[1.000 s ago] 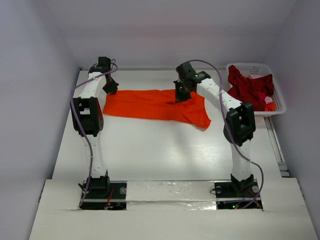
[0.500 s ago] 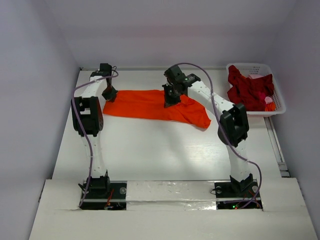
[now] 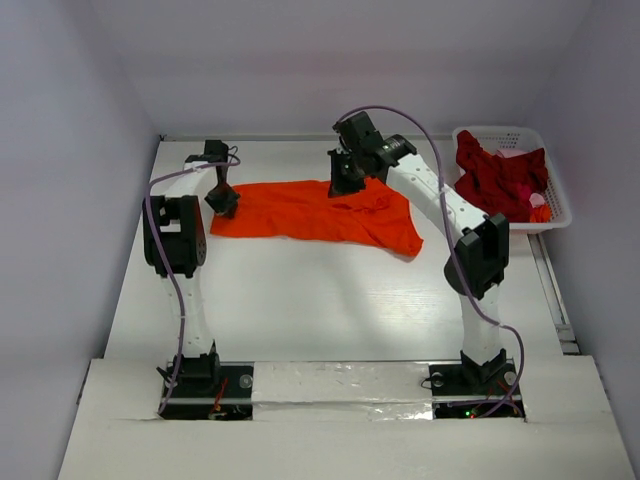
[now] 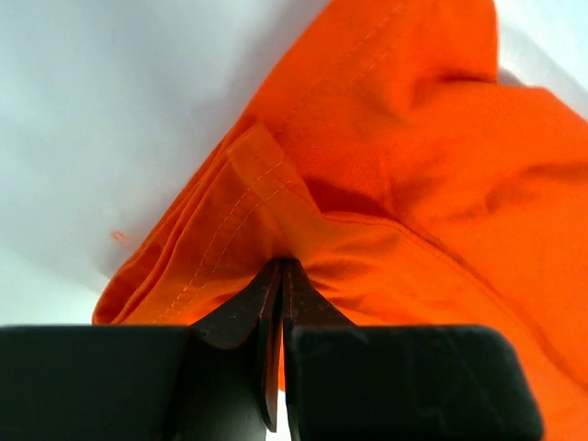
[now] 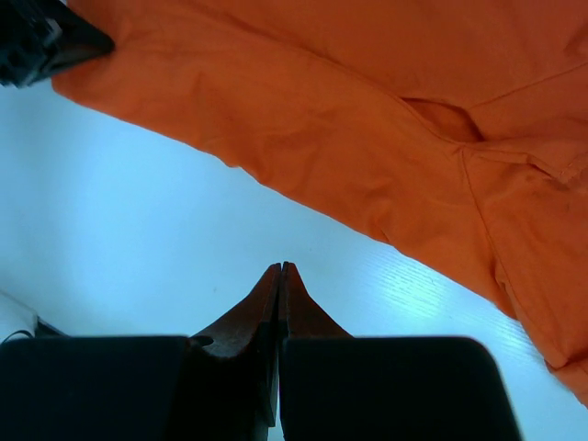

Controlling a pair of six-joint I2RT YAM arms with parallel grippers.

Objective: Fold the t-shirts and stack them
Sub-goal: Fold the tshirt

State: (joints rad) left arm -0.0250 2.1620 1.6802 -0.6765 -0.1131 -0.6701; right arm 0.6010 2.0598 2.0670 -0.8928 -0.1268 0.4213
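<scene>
Flattening the orange t-shirt (image 3: 300,210): left tool (image 4: 280,271) pinches its edge; right tool (image 5: 280,269), pressed together empty, must open and grasp.

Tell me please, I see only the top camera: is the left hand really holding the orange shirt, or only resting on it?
Observer: In the left wrist view the left hand is shut, and folds of the orange shirt run into its tips, so it seems to pinch the cloth near a hem.
Operator: And the right hand, does it hold cloth too?
Observer: No. In the right wrist view the right hand is shut with nothing in it.
Operator: Does it touch the shirt at all?
Observer: It seems not. Bare white table shows between its tips and the edge of the shirt.
</scene>
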